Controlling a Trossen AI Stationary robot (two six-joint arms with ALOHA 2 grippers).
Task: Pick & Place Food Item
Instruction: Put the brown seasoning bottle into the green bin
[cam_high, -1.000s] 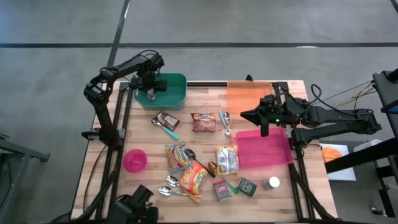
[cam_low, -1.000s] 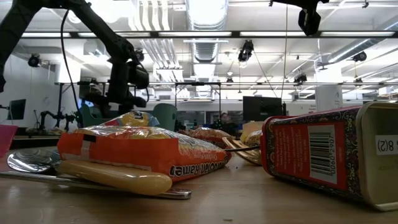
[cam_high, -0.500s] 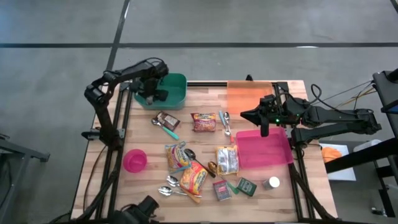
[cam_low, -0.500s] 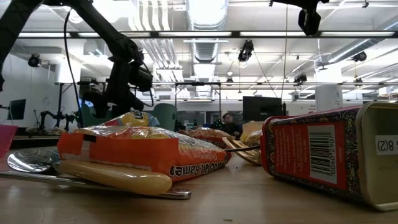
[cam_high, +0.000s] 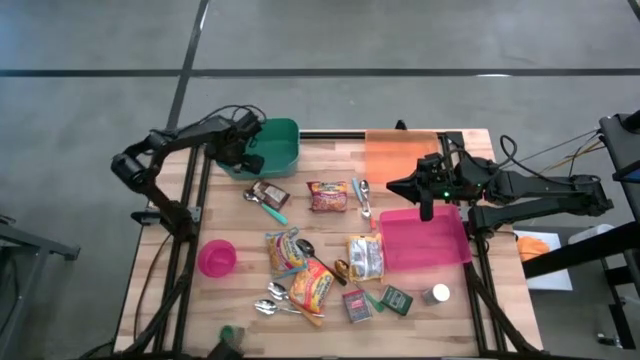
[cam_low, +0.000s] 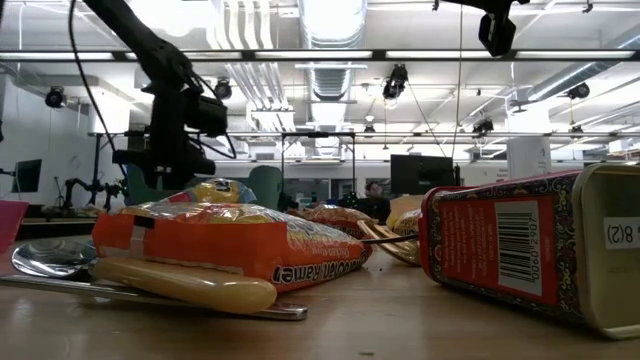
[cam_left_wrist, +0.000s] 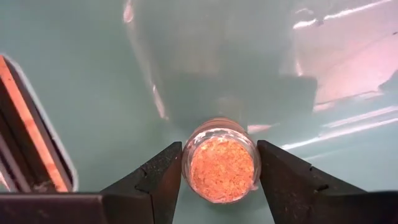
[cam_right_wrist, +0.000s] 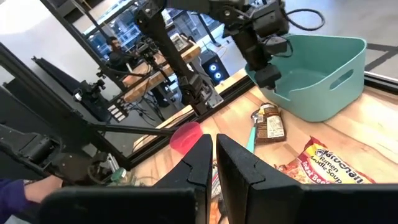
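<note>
From my remote station, the table-level camera looks across the wooden tabletop (cam_low: 330, 320). An orange noodle packet (cam_low: 225, 245) lies at centre-left atop a yellow-handled utensil (cam_low: 185, 285), with a metal spoon (cam_low: 50, 257) at far left and a pink rim (cam_low: 10, 222) at the edge. A red tin (cam_low: 505, 250) lies on its side at right, barcode facing me. Behind, the left arm (cam_low: 165, 75) hangs over a teal basin (cam_low: 262, 184); its gripper (cam_low: 165, 160) shows dark against the lit room.
</note>
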